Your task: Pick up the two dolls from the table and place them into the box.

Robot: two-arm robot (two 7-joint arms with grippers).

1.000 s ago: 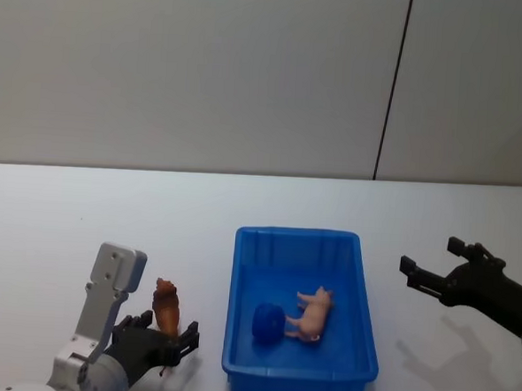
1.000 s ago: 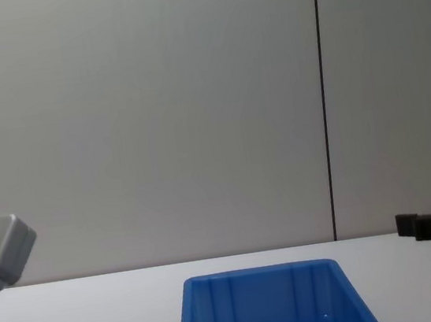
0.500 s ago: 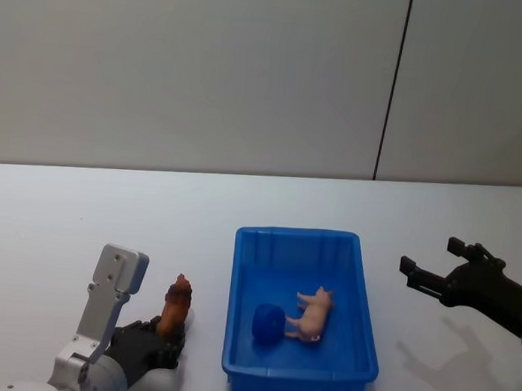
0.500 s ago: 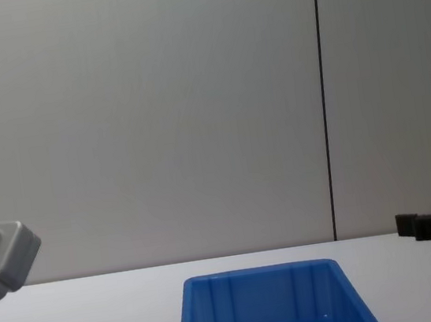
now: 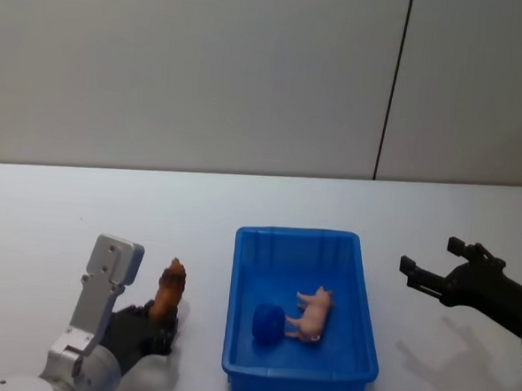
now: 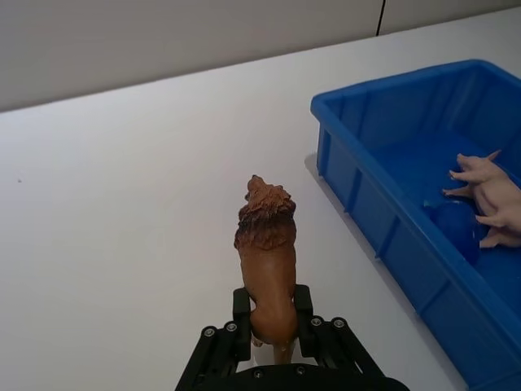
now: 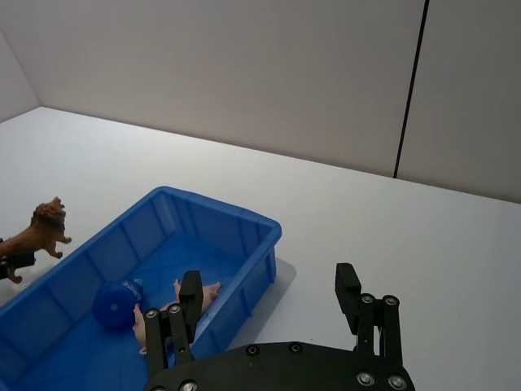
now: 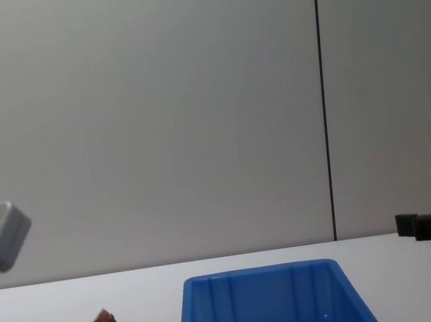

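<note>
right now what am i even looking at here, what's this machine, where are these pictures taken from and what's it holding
This is a robot with two arms, each ending in a gripper. One picture comes from a camera on its head, looking down at the white table. One comes from its chest, looking low across the table. The other two come from cameras on its wrists.

On the table stands a blue box. Inside it lie a pale pink doll and a small round blue thing.

The left gripper is shut on the brown doll, a little lion figure, at the table's near left, beside the box and not yet over it. The right gripper hangs open and empty to the right of the box.
</note>
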